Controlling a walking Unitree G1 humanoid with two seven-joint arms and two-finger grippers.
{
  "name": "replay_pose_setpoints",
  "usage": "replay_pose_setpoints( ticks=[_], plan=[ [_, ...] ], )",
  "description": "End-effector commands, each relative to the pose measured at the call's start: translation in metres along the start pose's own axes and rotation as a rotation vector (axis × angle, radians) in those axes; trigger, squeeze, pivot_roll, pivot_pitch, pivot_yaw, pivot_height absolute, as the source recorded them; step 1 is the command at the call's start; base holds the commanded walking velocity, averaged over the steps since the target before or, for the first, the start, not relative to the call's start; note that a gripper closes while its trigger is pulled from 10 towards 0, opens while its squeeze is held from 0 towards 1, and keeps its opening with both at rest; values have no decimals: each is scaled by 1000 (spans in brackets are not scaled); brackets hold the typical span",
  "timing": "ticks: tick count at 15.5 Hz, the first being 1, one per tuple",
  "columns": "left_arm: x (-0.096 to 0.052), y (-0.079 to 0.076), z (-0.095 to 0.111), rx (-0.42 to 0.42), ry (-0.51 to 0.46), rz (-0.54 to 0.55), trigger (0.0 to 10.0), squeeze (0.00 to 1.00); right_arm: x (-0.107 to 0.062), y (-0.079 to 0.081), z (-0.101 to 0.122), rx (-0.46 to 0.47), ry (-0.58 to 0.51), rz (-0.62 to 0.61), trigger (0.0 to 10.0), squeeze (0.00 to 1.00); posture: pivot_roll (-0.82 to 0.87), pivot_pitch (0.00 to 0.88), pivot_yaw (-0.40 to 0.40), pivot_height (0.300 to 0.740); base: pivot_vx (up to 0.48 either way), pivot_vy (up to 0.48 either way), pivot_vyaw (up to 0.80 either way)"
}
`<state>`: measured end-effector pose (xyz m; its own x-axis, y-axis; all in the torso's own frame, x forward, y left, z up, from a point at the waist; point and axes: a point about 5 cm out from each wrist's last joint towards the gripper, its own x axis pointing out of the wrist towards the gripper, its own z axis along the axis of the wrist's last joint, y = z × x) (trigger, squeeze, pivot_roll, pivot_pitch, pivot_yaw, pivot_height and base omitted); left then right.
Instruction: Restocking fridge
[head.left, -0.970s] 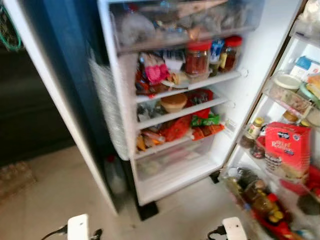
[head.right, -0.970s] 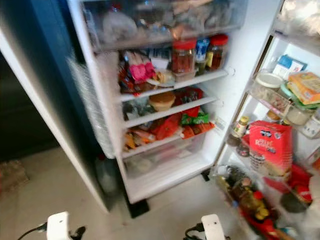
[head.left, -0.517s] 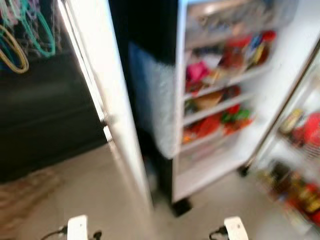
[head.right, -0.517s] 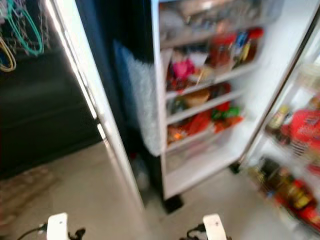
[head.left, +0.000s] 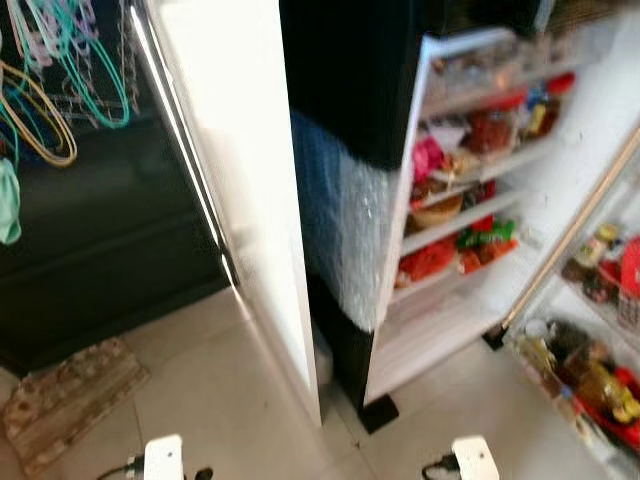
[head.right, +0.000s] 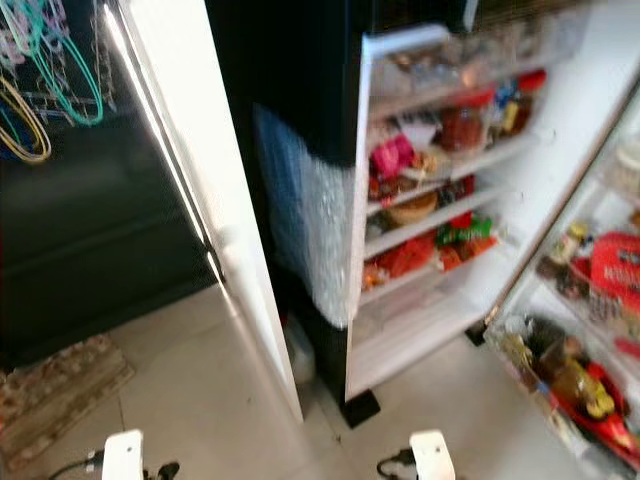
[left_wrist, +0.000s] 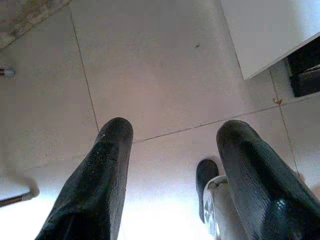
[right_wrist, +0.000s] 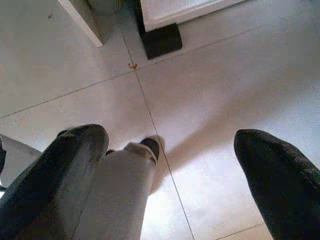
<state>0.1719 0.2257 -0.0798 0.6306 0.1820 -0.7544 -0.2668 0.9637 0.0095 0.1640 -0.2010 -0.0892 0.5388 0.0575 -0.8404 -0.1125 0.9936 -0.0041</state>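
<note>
Two hands, left (left_wrist: 170, 150) and right (right_wrist: 170, 150), spread and empty; my view has swung left off the fridge (head.left: 470, 200), restocking unstarted.

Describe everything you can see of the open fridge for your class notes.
The fridge stands upright on a pale tiled floor, its side dark, part of it wrapped in bubble wrap. Its white interior has shelves crowded with jars and packets. The door at right is swung open, with bottles in its racks. A white panel stands beside it.
</note>
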Motion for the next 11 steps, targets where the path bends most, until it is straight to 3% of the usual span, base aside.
replay_pose_setpoints(
  ticks=[1,4,7,11],
  plan=[
    [-3,5,-14,6,55,6,10000,0,-1,1,-4,20,15,2,10000,0,-145,0,38,740,0,0,0],
    [-6,12,-23,-14,97,17,10000,0,-1,0,-3,33,-2,-5,10000,0,-140,0,34,740,0,0,0],
    [-7,11,-24,-9,105,13,10000,0,-1,-1,-4,53,7,-32,10000,0,-144,0,35,740,0,385,0],
    [-7,9,-25,4,108,7,10000,0,-1,-1,-5,58,12,-25,10000,0,-146,0,38,740,0,0,-791]
  ],
)
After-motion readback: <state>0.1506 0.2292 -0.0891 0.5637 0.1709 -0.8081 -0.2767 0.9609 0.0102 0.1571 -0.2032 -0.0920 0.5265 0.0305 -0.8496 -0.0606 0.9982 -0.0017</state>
